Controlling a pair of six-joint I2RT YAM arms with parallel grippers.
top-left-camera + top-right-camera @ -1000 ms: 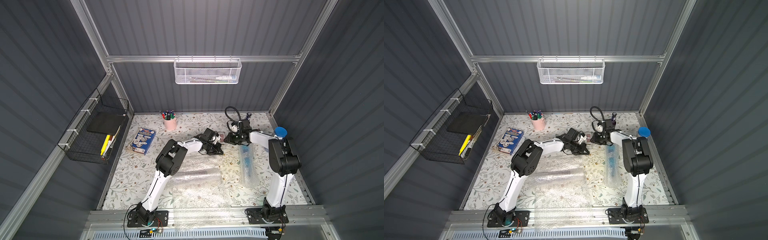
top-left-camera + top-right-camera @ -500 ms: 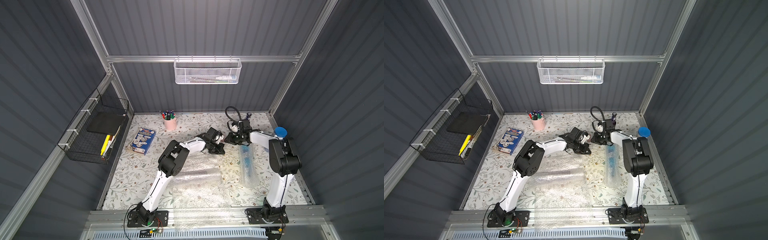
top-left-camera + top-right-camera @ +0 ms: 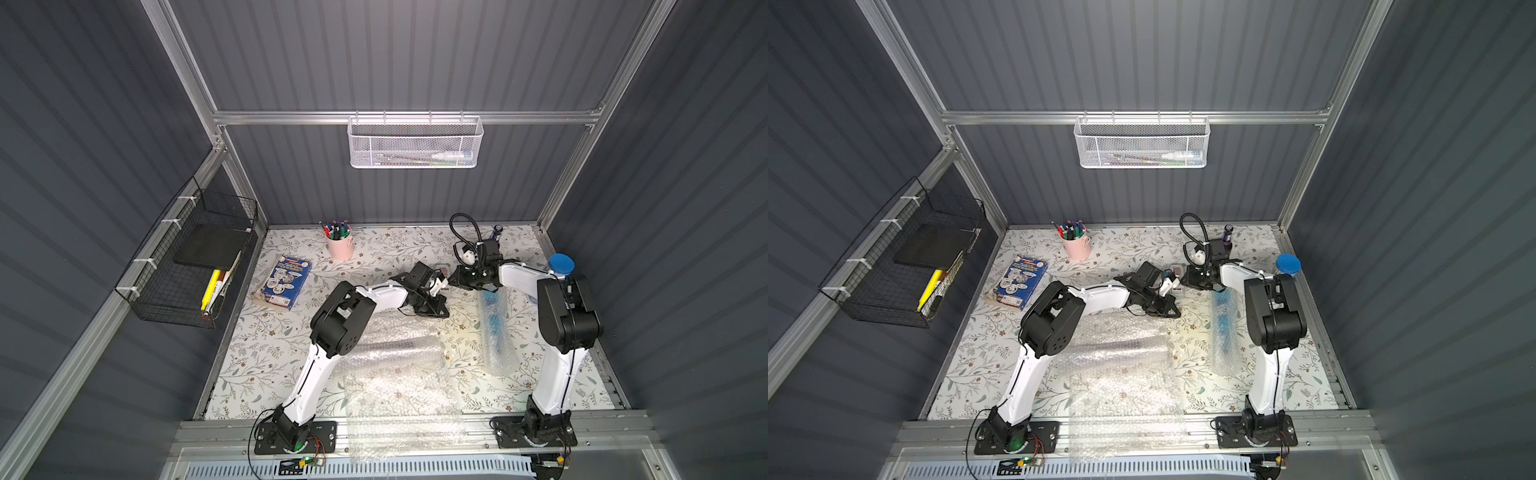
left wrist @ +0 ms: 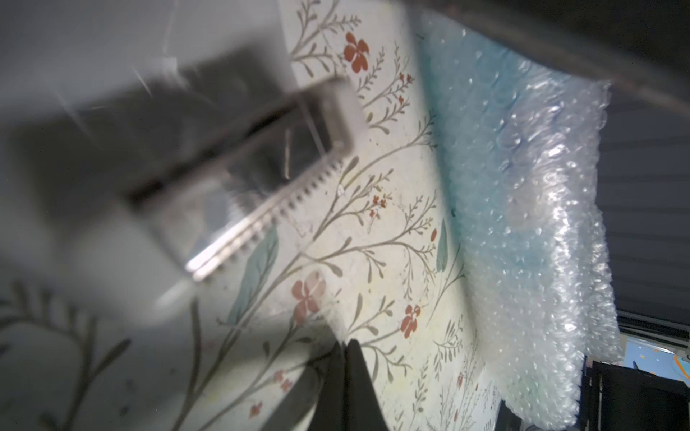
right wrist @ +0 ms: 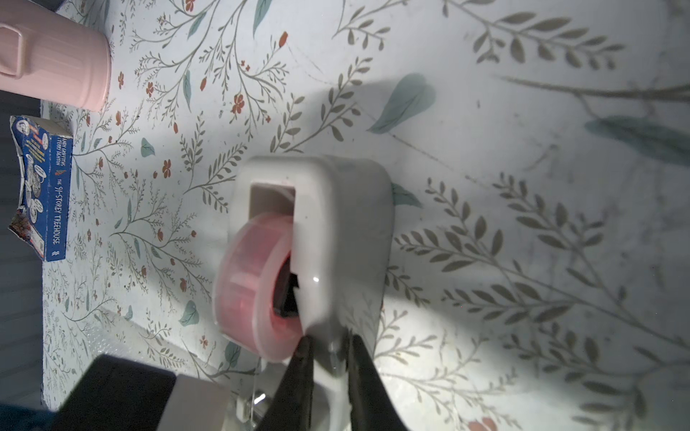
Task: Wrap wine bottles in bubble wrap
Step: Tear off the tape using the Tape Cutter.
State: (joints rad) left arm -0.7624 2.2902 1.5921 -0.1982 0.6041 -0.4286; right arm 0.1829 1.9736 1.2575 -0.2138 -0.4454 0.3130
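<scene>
Bracing the tape dispenser (image 5: pixel 343 231)
My right gripper (image 5: pixel 328 350) clamps it mid-frame so it cannot slide; my left gripper (image 4: pixel 345 373) is pinched shut near the cutter (image 4: pixel 276 209), holding nothing I can see.

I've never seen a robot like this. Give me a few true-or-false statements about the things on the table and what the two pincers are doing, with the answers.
1. The blue bottle lies on its side inside bubble wrap. True.
2. The right pincer is shut on the tape dispenser. True.
3. The left pincer is wide open. False: its jaws are shut.
4. The pink cup has tipped over. False: it stands upright, with markers in it.
5. A purple bottle stands upright, unwrapped. True.
</scene>
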